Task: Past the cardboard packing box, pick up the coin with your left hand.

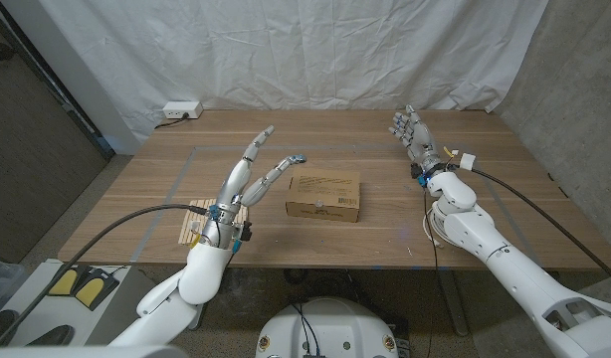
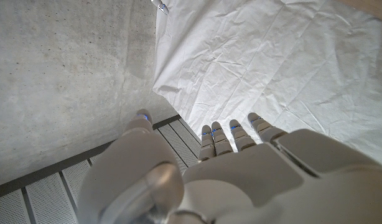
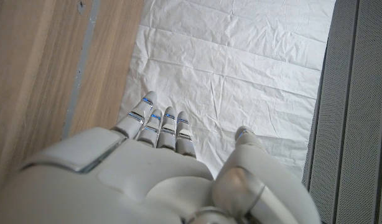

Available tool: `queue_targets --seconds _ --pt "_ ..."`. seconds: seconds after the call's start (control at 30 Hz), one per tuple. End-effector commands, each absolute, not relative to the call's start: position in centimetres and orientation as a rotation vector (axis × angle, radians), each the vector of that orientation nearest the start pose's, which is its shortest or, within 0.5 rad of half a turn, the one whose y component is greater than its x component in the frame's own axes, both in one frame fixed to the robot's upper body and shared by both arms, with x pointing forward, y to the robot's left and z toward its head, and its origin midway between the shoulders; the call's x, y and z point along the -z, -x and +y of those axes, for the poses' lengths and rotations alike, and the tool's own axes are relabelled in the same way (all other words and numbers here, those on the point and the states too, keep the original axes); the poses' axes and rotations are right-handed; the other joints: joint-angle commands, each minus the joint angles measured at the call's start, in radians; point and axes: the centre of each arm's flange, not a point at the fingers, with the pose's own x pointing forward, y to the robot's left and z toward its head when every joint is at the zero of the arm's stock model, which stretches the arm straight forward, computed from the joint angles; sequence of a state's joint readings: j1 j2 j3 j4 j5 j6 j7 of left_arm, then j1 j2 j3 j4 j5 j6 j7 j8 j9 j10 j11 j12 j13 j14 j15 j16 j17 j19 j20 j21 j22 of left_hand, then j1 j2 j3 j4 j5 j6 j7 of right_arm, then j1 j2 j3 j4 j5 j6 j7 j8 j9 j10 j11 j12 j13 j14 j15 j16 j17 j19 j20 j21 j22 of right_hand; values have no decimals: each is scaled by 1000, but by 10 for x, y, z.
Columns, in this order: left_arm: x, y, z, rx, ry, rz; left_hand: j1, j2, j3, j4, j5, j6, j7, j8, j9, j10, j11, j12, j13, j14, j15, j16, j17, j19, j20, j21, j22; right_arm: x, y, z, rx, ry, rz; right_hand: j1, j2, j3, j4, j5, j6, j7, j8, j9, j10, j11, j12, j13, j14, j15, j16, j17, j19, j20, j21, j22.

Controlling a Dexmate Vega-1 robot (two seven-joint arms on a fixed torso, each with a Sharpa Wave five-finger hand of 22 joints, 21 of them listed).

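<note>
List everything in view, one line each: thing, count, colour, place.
cardboard packing box: one, brown, middle of the table.
wooden slat mat: one, pale wood, under the left hand.
power strip: one, white, far left corner of the table.
table: one, brown wood.
backdrop sheet: one, white, behind the table.
coin: cannot make one out.
left hand: one, grey, raised left of the box, fingers apart.
right hand: one, grey, raised over the far right, fingers apart.

The left hand point(image 1: 248, 177) covers part of the wooden slatted piece point(image 1: 191, 221) on the tabletop point(image 1: 335, 249), the print on the cardboard packing box point(image 1: 324, 194) is too small to read, and both forearms run off the head view's bottom edge.
</note>
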State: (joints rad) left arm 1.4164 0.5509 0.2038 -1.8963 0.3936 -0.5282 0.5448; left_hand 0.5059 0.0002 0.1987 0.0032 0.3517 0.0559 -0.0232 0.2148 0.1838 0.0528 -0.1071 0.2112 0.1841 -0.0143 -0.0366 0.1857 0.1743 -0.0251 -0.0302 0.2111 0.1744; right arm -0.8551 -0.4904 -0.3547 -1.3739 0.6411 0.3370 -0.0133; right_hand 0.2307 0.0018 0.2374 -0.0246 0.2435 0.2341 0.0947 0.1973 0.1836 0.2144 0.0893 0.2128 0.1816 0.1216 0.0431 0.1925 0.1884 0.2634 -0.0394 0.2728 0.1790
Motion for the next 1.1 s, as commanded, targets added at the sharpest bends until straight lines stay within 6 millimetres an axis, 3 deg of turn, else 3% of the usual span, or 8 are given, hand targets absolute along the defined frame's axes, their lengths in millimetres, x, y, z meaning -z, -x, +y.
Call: queue_targets --seconds 0.03,0.73,1.1 --pt "87 -435 215 -124 -617 -1148 12 2 2 -5 4 5 0 3 2 5 3 5 2 7 -36 7 4 3 -91 2 5 4 -635 -278 -210 -69 -681 7 4 0 -8 -2 12 -2 3 6 5 1 2 3 5 1 3 2 12 -24 -4 4" --pt "93 -427 209 -210 -571 -1138 25 11 5 -10 5 16 1 2 3 8 5 1 2 9 -33 5 5 2 -87 -1 5 2 -629 -292 -190 -67 -683 6 6 -2 -10 -3 11 -2 2 6 8 1 2 3 24 2 8 3 25 -24 -6 4" --pt "92 -426 197 -310 -675 -1140 32 15 7 -13 4 18 1 1 3 9 7 0 2 11 -32 4 5 0 -84 -2 5 3 -628 -299 -187 -66 -681 6 6 -2 -10 -4 12 -3 2 6 10 1 2 3 25 2 7 4 26 -23 -8 4"
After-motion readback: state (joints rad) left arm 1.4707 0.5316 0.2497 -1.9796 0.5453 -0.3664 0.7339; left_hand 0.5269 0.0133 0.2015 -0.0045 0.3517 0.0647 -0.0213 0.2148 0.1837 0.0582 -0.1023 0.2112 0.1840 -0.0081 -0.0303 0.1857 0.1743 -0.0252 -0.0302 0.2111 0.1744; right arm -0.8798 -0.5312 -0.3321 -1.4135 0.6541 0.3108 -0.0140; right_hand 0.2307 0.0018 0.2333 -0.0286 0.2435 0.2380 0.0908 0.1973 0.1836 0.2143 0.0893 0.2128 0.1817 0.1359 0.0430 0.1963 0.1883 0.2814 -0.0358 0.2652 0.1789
